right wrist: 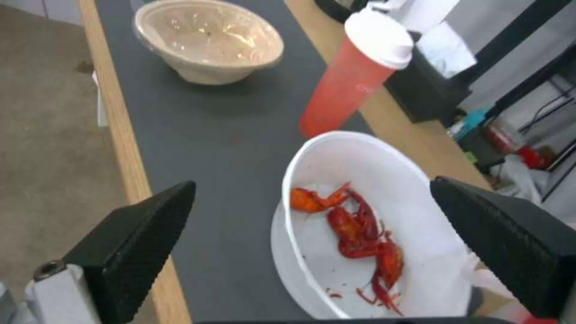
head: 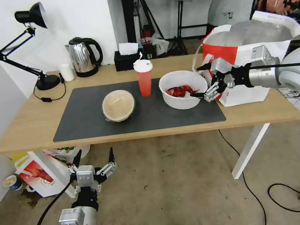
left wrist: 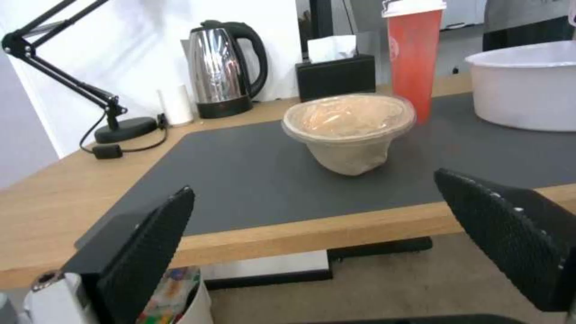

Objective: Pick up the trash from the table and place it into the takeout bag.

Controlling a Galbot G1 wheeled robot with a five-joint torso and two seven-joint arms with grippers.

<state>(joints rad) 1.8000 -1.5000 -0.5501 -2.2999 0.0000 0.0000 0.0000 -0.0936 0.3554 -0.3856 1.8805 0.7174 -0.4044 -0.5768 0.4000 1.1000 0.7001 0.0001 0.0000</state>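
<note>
The right claw (head: 201, 81) hovers at the right of the head view with its fingers spread wide at the near-right rim of the white bowl of crayfish shells (head: 183, 88), which stands on the dark mat (head: 85, 124) of the table (head: 24, 124), just to the left of the takeout bag (head: 245, 60) at the table's right end. The likely trouble is the grip: if the claw closes on the thin rim alone, the bowl could tilt or flex and spill shells onto the mat, and a sideways push could drive it into the red drink cup (head: 144, 77) standing just beside it at centre, which is tall enough to topple. The tan lidded bowl (head: 118, 105) sits farther left on the mat, close to the cup but apart from the white bowl. The left claw (head: 94, 157), also spread wide, waits low at the bottom left, below the table's front edge. The right wrist view looks down into the white bowl (right wrist: 384, 211) and shows the shells (right wrist: 360, 234) lying low in its bottom, with one finger (right wrist: 138, 243) outside the rim; whether the other is inside or beyond the far wall I cannot tell. The left wrist view shows instead the tan bowl (left wrist: 349, 130) from the side, its base narrow under a clear lid, with a kettle (left wrist: 225, 72) behind it.
</note>
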